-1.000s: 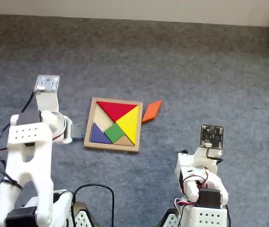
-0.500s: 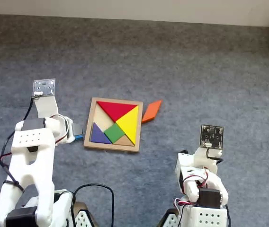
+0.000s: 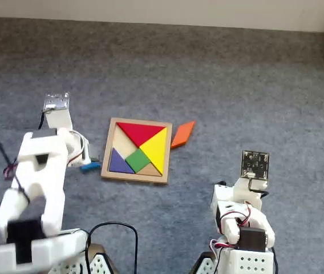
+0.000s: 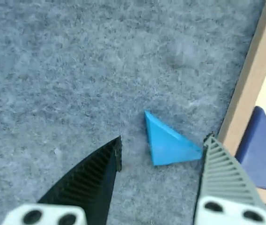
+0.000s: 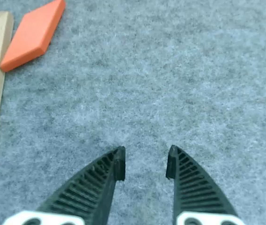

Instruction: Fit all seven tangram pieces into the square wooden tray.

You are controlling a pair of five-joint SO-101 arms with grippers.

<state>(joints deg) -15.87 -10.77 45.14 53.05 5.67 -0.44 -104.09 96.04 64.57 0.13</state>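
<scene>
Carpet, grey and short-piled, covered the whole working surface, and a pale strip ran along its far edge.

Farthest left stood the left arm, its left gripper lowered to the carpet. The jaws were spread apart, one black and one grey, with a light-blue triangle lying flat between them. I could not tell whether either finger touched it. The grey finger sat close to the wooden rim. That triangle lay on the carpet just beside the left side of the tray.

Inside the square tray, a red triangle filled the far side and a yellow triangle the right side. A purple triangle sat in the near-left corner and a green square in the middle. Pale wood showed at the upper left. A tan triangular patch lay along the near edge; piece or bare wood, I could not tell.

An orange parallelogram lay on the carpet just beside the tray's far-right corner.

Farthest right, well apart from the tray, the right gripper hung over carpet with its jaws parted, holding nothing.
</scene>
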